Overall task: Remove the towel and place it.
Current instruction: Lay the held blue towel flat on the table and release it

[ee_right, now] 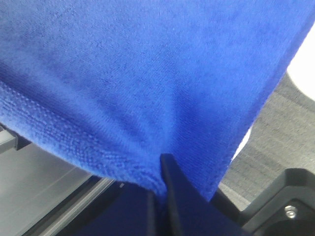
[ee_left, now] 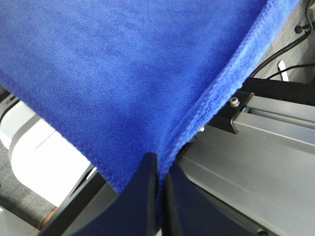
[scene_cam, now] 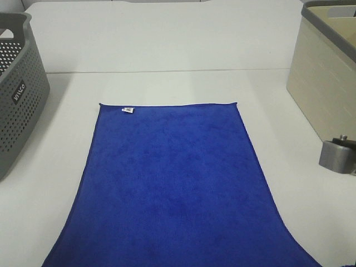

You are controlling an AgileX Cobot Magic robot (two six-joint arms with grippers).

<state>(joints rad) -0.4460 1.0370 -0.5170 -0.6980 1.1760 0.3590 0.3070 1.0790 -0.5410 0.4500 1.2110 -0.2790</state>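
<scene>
The royal-blue towel (scene_cam: pixel 172 189) lies spread flat on the white table (scene_cam: pixel 167 50), its white tag (scene_cam: pixel 128 110) at the far short edge and its near end running out past the bottom of the exterior view. Neither gripper shows in that view. In the left wrist view my left gripper (ee_left: pixel 158 196) is shut on a hemmed edge of the towel (ee_left: pixel 138 73), which stretches away from the dark fingers (ee_left: pixel 142 196). In the right wrist view my right gripper (ee_right: pixel 158 196) is shut on the towel (ee_right: pixel 147 73) near a corner, the cloth puckered at the pinch.
A grey perforated basket (scene_cam: pixel 14 94) stands at the table's left edge. A beige basket (scene_cam: pixel 325 72) with a grey rim stands at the right. A small grey metal part of my right arm shows in front of the beige basket. Aluminium frame rails (ee_left: pixel 256 147) lie below the towel's near edge.
</scene>
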